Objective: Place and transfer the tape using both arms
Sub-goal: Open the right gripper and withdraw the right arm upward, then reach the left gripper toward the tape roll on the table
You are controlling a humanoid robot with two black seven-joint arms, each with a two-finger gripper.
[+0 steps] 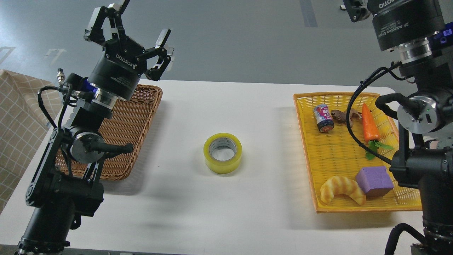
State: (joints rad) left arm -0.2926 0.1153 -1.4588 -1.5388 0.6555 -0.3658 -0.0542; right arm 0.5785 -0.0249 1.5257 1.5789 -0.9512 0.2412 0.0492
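Note:
The tape [222, 153], a yellow translucent roll with a grey-white core, lies flat in the middle of the white table [226, 212]. My left gripper [139, 21] is open and empty, raised above the far corner of the brown wicker basket [124, 124], up and to the left of the tape. My right arm [417, 117] stands over the right side of the yellow tray; its gripper body reaches the top edge and its fingers are out of view.
The yellow tray [308, 148] at the right holds a can [323, 118], a brown toy [341, 115], a carrot [369, 126], a purple block [374, 181] and a croissant [341, 189]. A checked cloth [17, 117] hangs at the far left.

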